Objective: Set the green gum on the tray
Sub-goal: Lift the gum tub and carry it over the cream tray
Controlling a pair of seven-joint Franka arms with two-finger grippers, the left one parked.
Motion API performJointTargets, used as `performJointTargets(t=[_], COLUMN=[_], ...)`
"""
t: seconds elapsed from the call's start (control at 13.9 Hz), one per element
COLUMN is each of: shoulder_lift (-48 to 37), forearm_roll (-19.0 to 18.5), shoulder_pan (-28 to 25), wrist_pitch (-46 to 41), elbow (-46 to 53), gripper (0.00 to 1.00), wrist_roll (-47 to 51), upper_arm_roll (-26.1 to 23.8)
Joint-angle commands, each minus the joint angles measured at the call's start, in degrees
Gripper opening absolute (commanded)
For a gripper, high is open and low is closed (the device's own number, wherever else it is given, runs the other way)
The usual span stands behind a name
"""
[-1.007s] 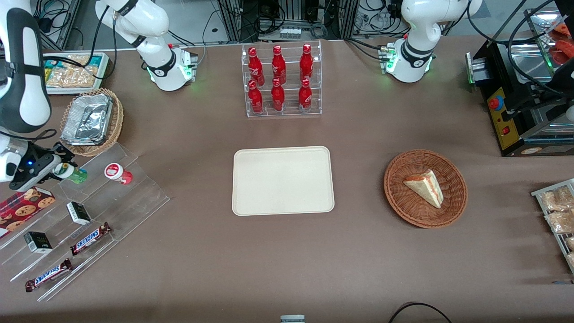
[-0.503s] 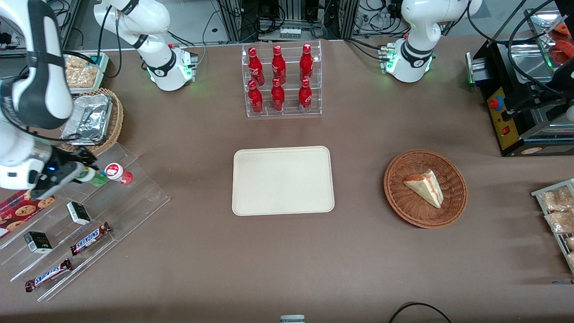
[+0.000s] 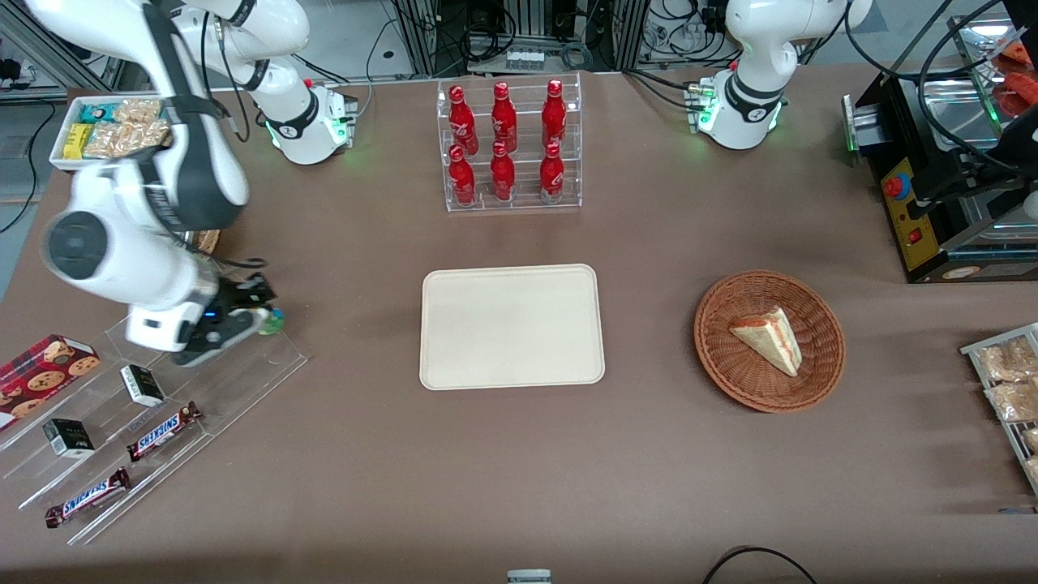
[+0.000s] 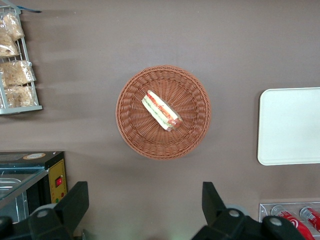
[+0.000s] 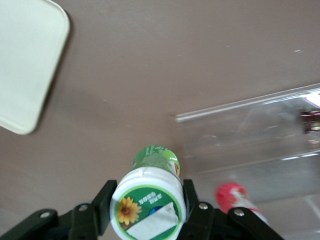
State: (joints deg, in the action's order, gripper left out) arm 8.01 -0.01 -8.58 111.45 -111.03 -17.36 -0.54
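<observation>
I see the gripper [image 3: 261,318] pinching the green gum [image 3: 272,321] at its white lid, lifted above the clear acrylic rack [image 3: 162,389]; the tray [image 3: 512,325] lies at 3 o'clock from it, well apart, bare

Six red bottles [image 3: 503,142], two Snickers bars [image 3: 165,430], two black boxes [image 3: 143,385], one cookie box [image 3: 45,369], one tray [image 3: 511,326], two wicker baskets [image 3: 722,357], one sandwich wedge [image 3: 769,338], and one green gum [image 5: 150,200] pinched by the one gripper [image 3: 263,318] over the clear rack [image 3: 268,357].
</observation>
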Motion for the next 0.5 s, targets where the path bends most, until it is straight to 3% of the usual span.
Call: performJointTargets(t=[0.0,0.22,0.43], shoulder_lift=[1.3,3.93,8.06], forearm_roll=[0.54,3.7,3.79], shoulder_pan=[-4.76,-9.69,-14.96], wrist_pitch=[-0.88,2.09,7.63], elbow=[1.34,1.69,3.01], gripper=[0.0,0.0,0.0], wrist_roll=[8.63,16.54,26.03], upper_arm_roll=[0.45,0.45,0.45])
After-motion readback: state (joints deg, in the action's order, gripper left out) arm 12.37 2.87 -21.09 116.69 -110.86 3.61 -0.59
